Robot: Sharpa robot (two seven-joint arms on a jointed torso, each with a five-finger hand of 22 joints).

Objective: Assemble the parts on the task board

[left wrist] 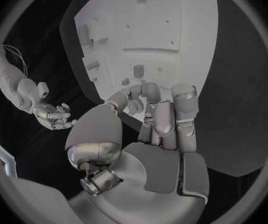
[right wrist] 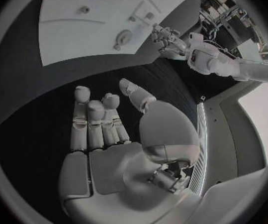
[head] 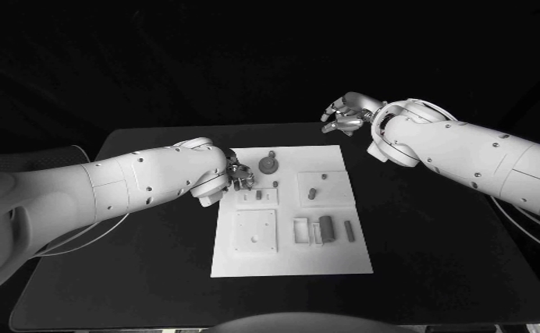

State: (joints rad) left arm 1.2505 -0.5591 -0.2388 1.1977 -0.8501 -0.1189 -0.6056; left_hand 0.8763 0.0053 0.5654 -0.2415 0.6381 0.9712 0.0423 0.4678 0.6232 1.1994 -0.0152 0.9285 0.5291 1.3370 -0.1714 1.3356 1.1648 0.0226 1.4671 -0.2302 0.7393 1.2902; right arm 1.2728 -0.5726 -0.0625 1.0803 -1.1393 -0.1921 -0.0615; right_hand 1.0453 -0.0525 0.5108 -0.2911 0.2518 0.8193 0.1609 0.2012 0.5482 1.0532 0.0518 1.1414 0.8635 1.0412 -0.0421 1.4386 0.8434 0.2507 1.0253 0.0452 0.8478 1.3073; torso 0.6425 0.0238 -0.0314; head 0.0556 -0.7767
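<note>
The board (head: 290,228) lies in the middle of the black table (head: 428,255), with small grey parts (head: 326,228) lying on it and a round part (head: 269,164) near its far edge. My left hand (head: 234,177) is over the board's far left corner, fingers curled together; I cannot tell whether they pinch anything. My right hand (head: 351,115) hangs above the table beyond the board's far right corner, fingers apart, holding nothing.
</note>
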